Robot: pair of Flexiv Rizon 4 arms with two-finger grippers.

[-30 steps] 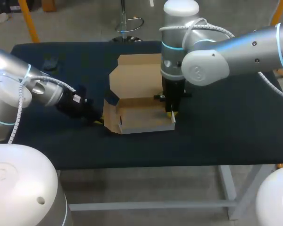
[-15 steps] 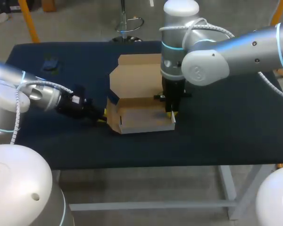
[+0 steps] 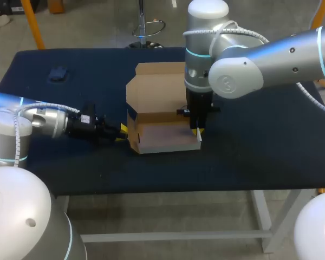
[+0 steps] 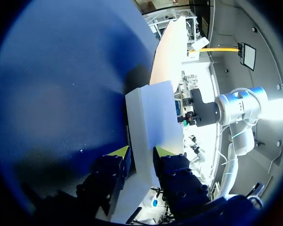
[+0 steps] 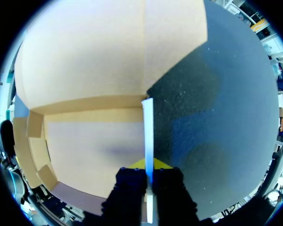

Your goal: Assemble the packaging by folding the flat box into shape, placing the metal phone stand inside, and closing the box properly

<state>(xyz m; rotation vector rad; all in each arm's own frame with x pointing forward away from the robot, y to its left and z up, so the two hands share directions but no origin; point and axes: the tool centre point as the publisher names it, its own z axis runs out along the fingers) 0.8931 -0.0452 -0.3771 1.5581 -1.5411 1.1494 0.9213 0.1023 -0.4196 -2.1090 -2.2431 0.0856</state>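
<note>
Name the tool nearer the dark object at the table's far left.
Left. Left tool is at the box's left wall, toward the dark object; right tool grips the right wall.

A dark navy, cloth-covered tabletop (image 3: 249, 146) spans the view, its surface finely speckled, resting on a pale grey metal frame (image 3: 262, 214).

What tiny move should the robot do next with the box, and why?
Probably the left gripper tips the left flap fully upright: its part-open fingers are at that flap, the right gripper pins the right wall upright, and the box is empty.
</note>
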